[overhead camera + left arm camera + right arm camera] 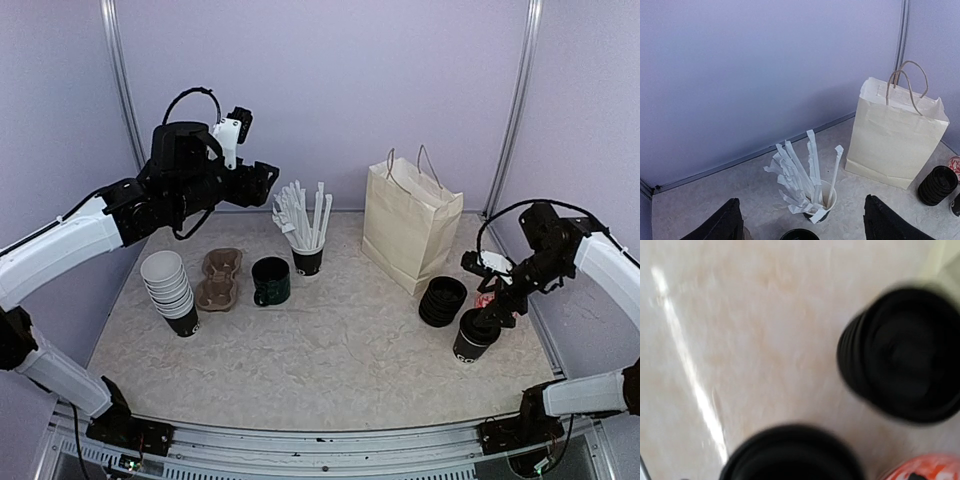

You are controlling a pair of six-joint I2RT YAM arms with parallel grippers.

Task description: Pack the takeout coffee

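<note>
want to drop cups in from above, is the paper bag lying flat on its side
No, the paper bag stands upright on its base, with its open mouth and handles pointing up.

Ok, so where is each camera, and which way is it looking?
Top: above and behind the arms, looking down at the table; the left arm and right arm both show.
Left wrist: high on the left arm, looking out and down at the straws and bag; its pincer fingers show at the bottom.
Right wrist: low on the right arm, looking down from close, blurred, at the lid stack and a lidded cup; nothing of the robot shows.
Shared: all three see the lid stack.
</note>
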